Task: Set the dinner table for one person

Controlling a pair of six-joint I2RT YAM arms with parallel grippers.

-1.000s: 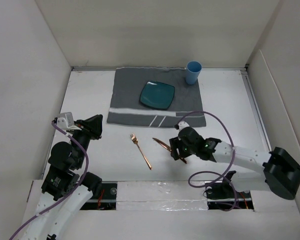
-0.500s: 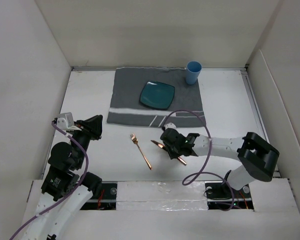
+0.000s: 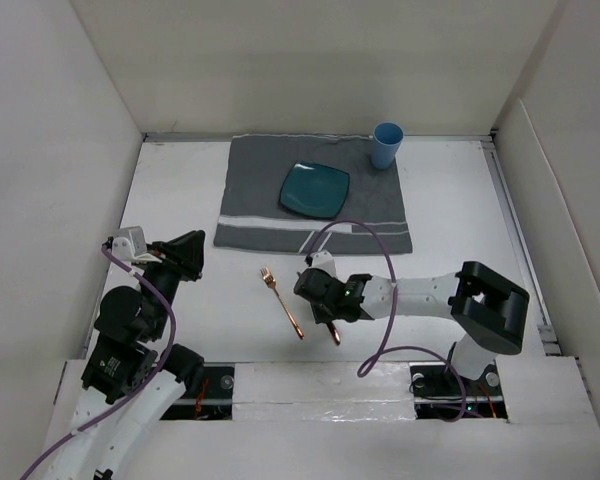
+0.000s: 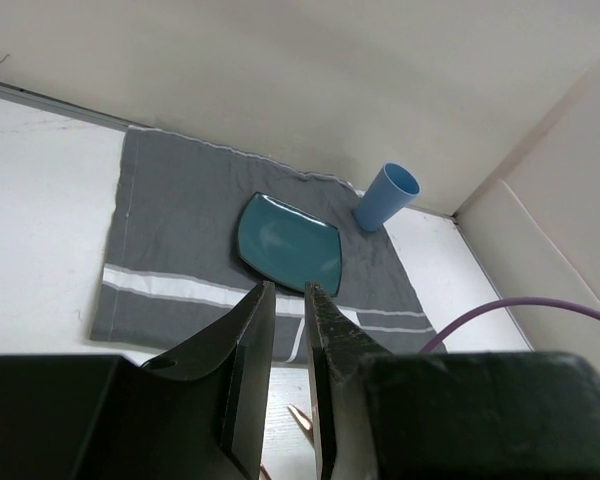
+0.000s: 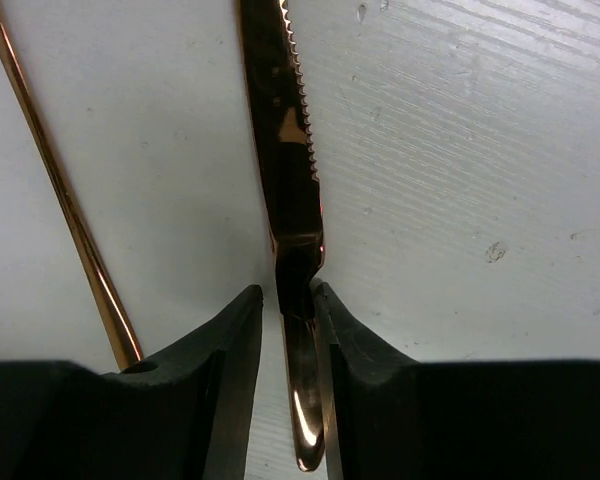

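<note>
Copper knife [image 5: 280, 120]: thin, stiff and light by the look of it; polished metal, so probably slippery; lies flat on the dinner table [image 3: 180, 190], near of the grey placemat [image 3: 260, 180] and just right of the fork [image 3: 284, 305]
Serrated blade: points away from the wrist camera; teeth on its right edge there; not a place to pinch
Best hold: judged to be the narrow neck where blade meets handle, or the handle behind it; flat as it lies, little metal stands proud for the pads to catch
Right gripper [image 5: 288, 298]: fingers drawn close, loosely astride that neck, one on each side; low at the tabletop
Left gripper [image 4: 290, 292]: raised at the near left, well apart from the cutlery; fingers almost together, only a slit between; nothing in it
Placemat load: teal plate [image 3: 315, 190] at the middle; blue cup [image 3: 387, 145] at the far right corner
</note>
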